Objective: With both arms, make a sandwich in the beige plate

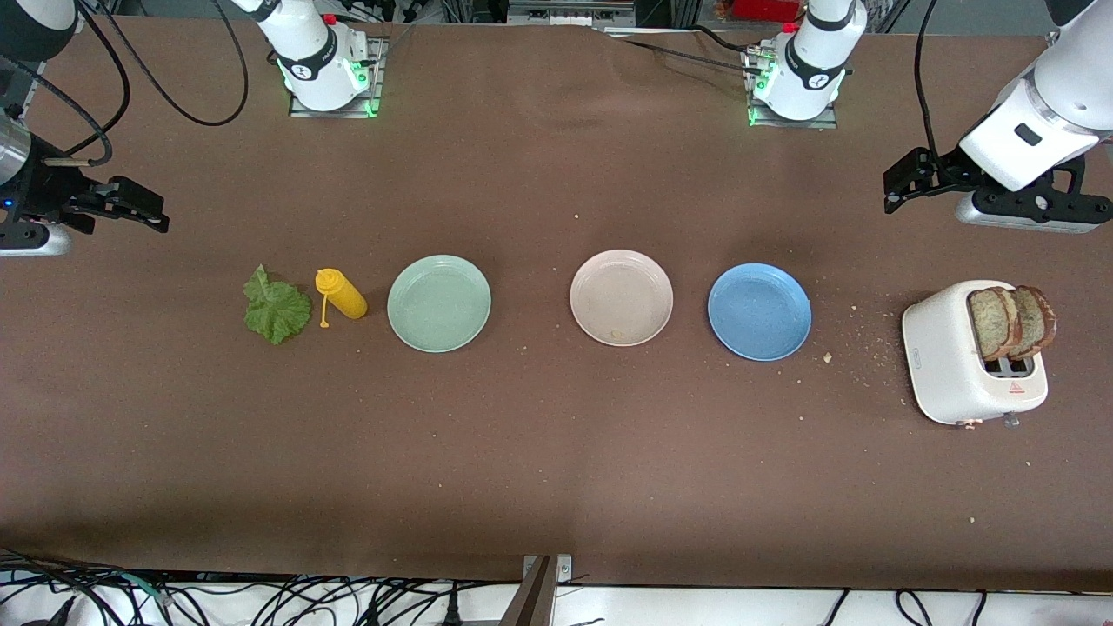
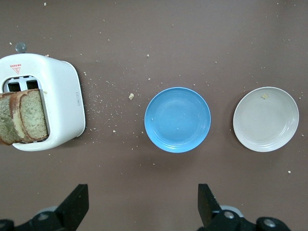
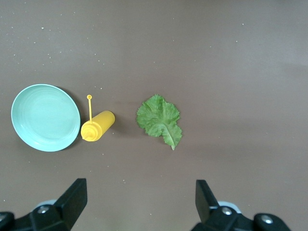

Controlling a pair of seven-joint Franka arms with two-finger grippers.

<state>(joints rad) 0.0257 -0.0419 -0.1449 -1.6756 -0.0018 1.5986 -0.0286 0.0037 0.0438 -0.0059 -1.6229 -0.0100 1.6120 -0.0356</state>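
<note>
Meanwhile, beige plate (image 1: 621, 297) lies well apart from left claw (image 1: 903, 181).

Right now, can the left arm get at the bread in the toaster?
Probably yes. The left claw is open and empty, up over bare table at its own end. Both bread slices stick up out of the toaster slots, with nothing over or beside them. The blue plate sits well aside.

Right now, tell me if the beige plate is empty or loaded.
Empty. The beige plate holds only a crumb; both bread slices stand in the toaster.
</note>
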